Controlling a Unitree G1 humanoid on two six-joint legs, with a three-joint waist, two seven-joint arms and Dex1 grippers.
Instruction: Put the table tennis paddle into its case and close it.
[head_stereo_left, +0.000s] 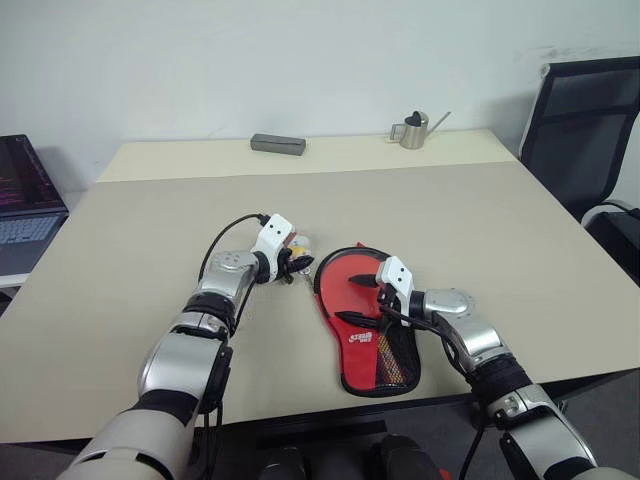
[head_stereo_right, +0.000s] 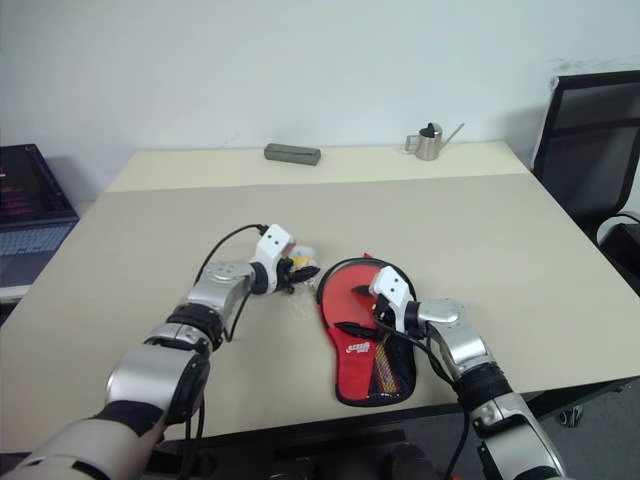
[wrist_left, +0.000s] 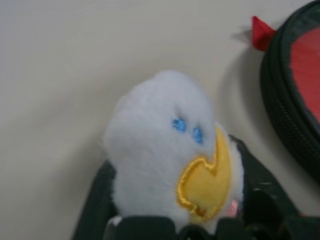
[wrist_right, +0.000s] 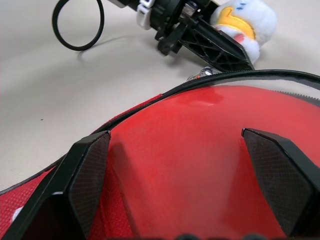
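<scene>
The red case lies near the table's front edge, its black zip rim unzipped around the round end. Inside that end the table tennis paddle shows its glossy red face; its handle is hidden. My right gripper hovers open just over the red face, one finger on each side, nothing between them. The small white duck charm with a yellow beak sits just left of the case's top, and my left gripper is shut on it.
A grey box and a small metal watering can stand at the table's far edge. A laptop sits off the left side and a black chair at the right. My left arm's black cable loops above the tabletop.
</scene>
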